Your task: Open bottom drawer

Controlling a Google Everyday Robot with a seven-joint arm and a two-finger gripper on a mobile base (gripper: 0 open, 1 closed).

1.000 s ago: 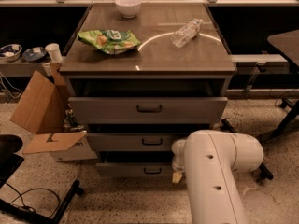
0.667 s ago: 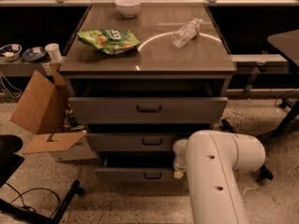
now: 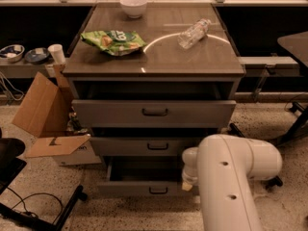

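Observation:
The bottom drawer (image 3: 126, 188) is the lowest of three grey drawers in the cabinet. It stands pulled out, with its plain grey inside (image 3: 144, 170) showing behind the thin front. Its small dark bar handle (image 3: 158, 190) is free. My white arm (image 3: 230, 177) fills the lower right. My gripper (image 3: 187, 182) is at the right end of the bottom drawer's front, mostly hidden behind the arm.
The top drawer (image 3: 154, 112) and middle drawer (image 3: 149, 146) stand slightly out. On the cabinet top lie a green snack bag (image 3: 113, 40), a plastic bottle (image 3: 194, 33) and a white bowl (image 3: 134, 5). An open cardboard box (image 3: 45, 114) stands left, and a dark chair base (image 3: 33, 211) sits lower left.
The bottom drawer has slid further out toward the camera, showing more of its inside. My arm has drawn back with it.

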